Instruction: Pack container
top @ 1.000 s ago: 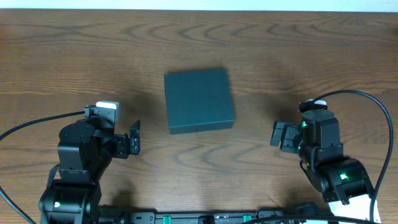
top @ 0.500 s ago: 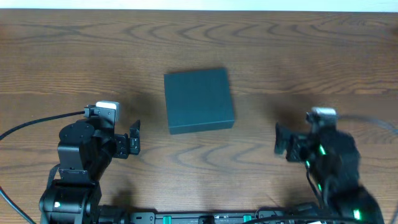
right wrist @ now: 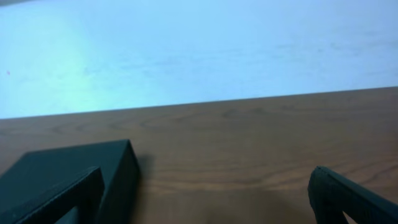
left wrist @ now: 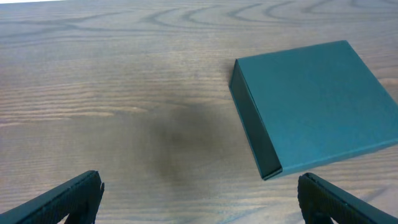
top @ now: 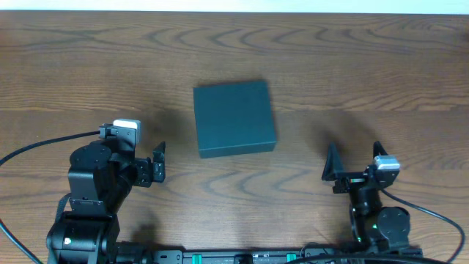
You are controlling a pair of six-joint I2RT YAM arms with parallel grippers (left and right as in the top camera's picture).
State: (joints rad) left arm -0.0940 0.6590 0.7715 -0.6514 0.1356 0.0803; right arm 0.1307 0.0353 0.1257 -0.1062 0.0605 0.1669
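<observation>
Container (top: 234, 117) sat near the middle of the table (top: 366, 59), closed, its flat dark teal top facing up and its edges turned slightly off square with the table's front edge. Nothing rested on it and nothing touched it. From the left wrist camera the container (left wrist: 311, 106) filled the upper right of the picture, with a darker side wall showing along its near left edge and bare wood grain around it. A soft shadow lay on the wood beside it. From the right wrist camera only a low corner of the container (right wrist: 74, 158) showed at the lower left, partly behind one black fingertip, with the table running back to a pale wall (right wrist: 199, 50).

Left gripper (top: 161, 163) hovered near the front of the table, off the container's front left corner and apart from it. Its fingers were spread wide, with only bare wood between them in its own camera (left wrist: 199, 186).

Right gripper (top: 354, 158) stood off the container's front right corner, farther from it than the left one. It pointed level toward the far side of the table. Its fingers were also spread wide and held nothing (right wrist: 205, 199).

A black cable (top: 44, 147) looped from the left arm off the table's edge, and another cable (top: 432, 220) curved away from the right arm, where a green light (top: 375, 226) glowed.
</observation>
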